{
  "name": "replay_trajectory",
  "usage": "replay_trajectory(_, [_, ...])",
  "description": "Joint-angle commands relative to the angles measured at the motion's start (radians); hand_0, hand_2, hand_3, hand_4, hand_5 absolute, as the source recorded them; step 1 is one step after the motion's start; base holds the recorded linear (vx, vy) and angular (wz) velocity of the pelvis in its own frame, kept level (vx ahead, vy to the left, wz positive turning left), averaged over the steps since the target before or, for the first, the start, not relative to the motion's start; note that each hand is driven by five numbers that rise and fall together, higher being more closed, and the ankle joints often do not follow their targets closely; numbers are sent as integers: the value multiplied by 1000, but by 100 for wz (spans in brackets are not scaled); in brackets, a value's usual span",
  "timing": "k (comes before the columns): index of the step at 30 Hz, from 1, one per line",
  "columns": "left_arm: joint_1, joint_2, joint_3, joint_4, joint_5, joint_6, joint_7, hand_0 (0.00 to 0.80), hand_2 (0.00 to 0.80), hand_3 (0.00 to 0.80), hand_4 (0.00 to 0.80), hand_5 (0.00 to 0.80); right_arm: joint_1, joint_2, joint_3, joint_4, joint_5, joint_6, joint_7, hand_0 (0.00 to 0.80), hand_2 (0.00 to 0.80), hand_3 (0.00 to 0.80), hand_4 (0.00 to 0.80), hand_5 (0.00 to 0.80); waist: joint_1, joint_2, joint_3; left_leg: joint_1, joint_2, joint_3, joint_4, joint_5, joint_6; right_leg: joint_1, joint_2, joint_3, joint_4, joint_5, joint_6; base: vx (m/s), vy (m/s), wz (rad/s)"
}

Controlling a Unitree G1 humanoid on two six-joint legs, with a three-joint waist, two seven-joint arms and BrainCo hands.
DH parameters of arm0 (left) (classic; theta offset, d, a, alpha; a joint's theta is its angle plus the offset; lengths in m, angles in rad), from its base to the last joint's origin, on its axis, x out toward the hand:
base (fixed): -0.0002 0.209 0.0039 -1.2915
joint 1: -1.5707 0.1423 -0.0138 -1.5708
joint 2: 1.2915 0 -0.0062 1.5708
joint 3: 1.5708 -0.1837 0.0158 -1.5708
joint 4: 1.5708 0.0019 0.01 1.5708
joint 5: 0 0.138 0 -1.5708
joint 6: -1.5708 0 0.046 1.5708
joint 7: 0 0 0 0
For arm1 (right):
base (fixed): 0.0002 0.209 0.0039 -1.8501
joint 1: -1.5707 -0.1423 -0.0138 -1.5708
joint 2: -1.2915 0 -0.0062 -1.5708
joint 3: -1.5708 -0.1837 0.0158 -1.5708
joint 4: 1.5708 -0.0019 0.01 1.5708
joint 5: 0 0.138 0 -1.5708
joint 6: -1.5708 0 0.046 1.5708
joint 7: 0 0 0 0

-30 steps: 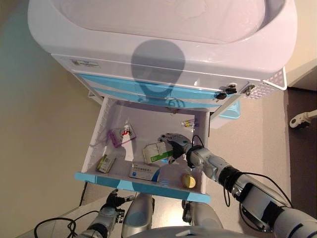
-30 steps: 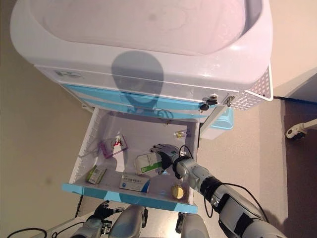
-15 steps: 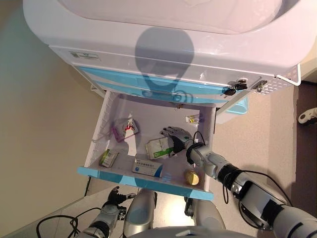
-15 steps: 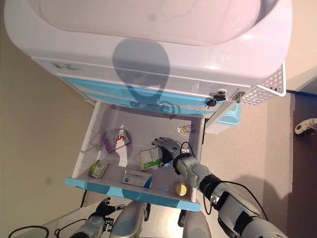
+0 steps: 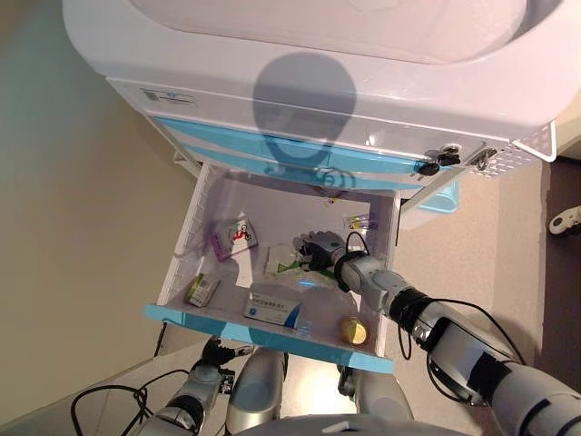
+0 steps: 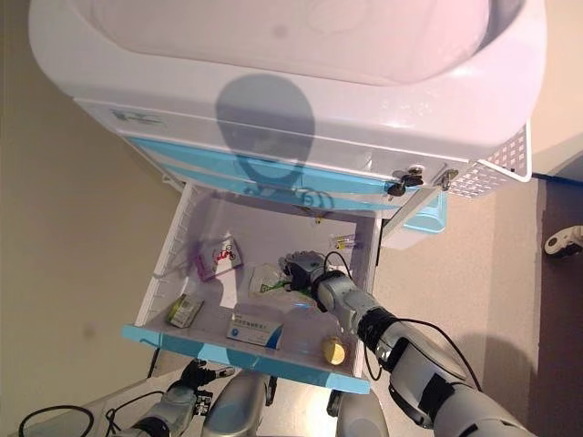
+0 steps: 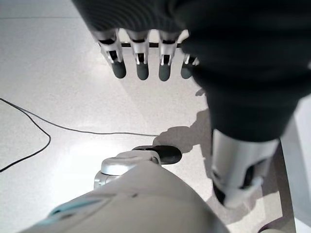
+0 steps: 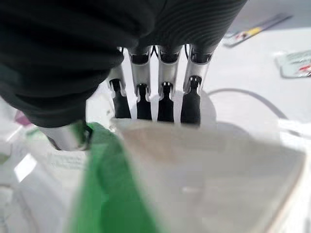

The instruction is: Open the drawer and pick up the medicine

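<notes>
One green-and-white medicine box (image 5: 283, 262) at the open drawer (image 5: 272, 329)'s centre is clamped in the right hand (image 5: 320, 252); it should be lifted straight, clear of the 6 o'clock rim.

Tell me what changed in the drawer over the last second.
The right hand has closed on the green and white box and tipped it up off the drawer floor; before, it lay flat under the hand. The blue box, the yellow cap and the other packets stayed put. The left hand still hangs low, open.
</notes>
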Motion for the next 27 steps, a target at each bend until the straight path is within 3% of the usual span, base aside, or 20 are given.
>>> replay_trajectory(1, [-23,-27,-6,42,-10,5,-6,0,0,0,0,0,-1,18,21,-42,5,-14,8,800,800,800,800,800,3,-38,-9,-13,-83,11,29,-53,48,-94,-60,44,-16,117,40,0,0,0])
replay_trajectory(14, [-3,-1,28,45,45,15,-23,0,0,0,0,0,8,-78,-58,-275,96,-40,34,800,800,800,800,800,-9,-87,-71,37,-79,31,24,-75,52,-52,-44,59,-32,116,44,4,0,-1])
replay_trajectory(19, [18,17,61,42,65,18,-39,0,0,0,0,0,30,-166,-133,-456,170,-61,69,800,800,800,800,800,-30,-110,-119,84,-73,52,20,-93,55,-14,-27,75,-44,115,47,46,-4,-19])
replay_trajectory(25, [41,34,96,44,82,22,-62,0,0,0,0,0,84,-245,-213,-640,310,-81,137,800,800,800,800,800,-45,-124,-165,126,-65,70,7,-103,54,23,-13,86,-63,111,48,45,-8,-12])
replay_trajectory(27, [63,46,111,49,93,24,-81,0,0,0,0,0,98,-279,-232,-752,443,-88,222,800,800,800,800,800,-51,-133,-194,150,-61,80,-1,-108,52,48,-6,91,-75,111,49,71,-18,-10])
